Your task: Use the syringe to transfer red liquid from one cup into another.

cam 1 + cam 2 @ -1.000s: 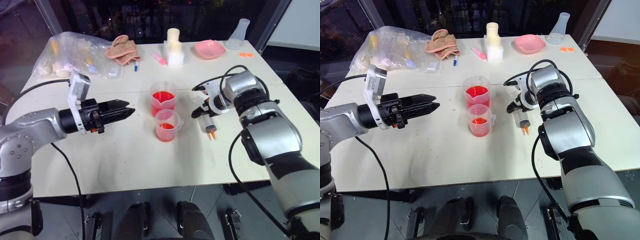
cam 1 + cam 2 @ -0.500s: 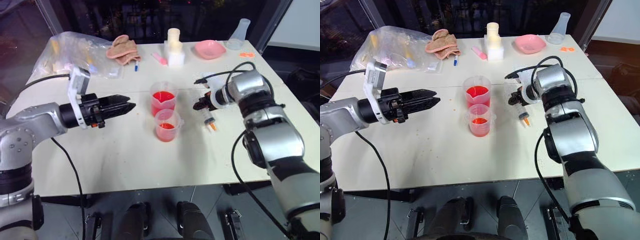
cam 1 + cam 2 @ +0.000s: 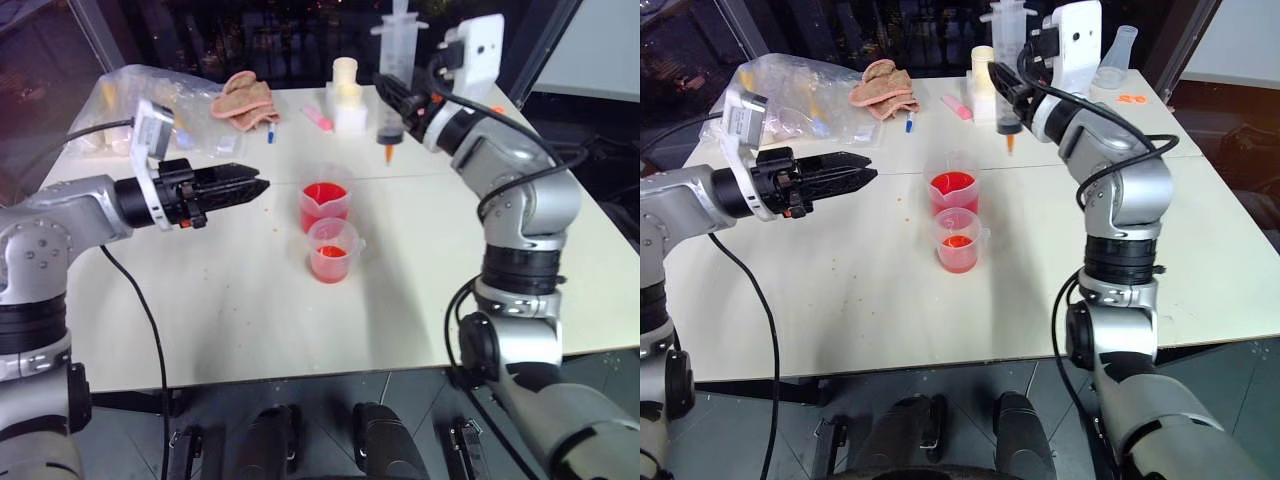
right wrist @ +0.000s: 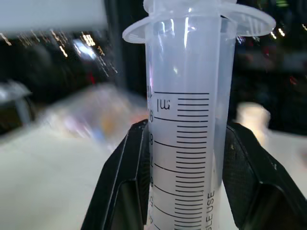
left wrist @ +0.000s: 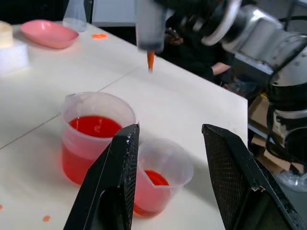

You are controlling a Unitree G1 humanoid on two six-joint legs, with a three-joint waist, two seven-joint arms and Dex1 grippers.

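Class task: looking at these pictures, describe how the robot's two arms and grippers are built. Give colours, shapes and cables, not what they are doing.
Both arms are silver-grey metal with rounded segments and black joint bands. The left gripper and the right gripper each have two long black fingers with a fine textured inner face. A white boxy camera housing sits on each wrist, and black cables loop along the arms.

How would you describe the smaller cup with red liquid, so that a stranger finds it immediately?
Look at the middle of the white table, where two clear plastic cups stand together. The smaller cup is the nearer one; unlike the taller cup behind it, it holds only a shallow layer of red liquid.
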